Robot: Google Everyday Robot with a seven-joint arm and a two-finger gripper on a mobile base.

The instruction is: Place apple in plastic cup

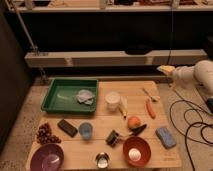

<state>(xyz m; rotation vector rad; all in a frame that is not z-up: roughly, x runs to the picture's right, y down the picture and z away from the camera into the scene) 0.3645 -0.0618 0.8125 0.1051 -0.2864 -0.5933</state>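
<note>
The apple (133,122), small, round and orange-yellow, lies on the wooden table (105,150) right of centre, beside a dark oblong object (139,130). The plastic cup (85,130), a translucent light-blue tumbler, stands upright left of centre, well apart from the apple. My gripper (166,69) hangs at the end of the white arm (197,73), beyond the table's far right corner and well above and behind the apple. It is open and holds nothing.
A green tray (56,97) with a crumpled cloth (85,96) sits far left. A white cup (113,100), carrot (150,108) and blue sponge (165,136) lie nearby. Along the front are a purple bowl (47,157), metal cup (102,160) and an orange bowl (142,147) with a white ball (134,155).
</note>
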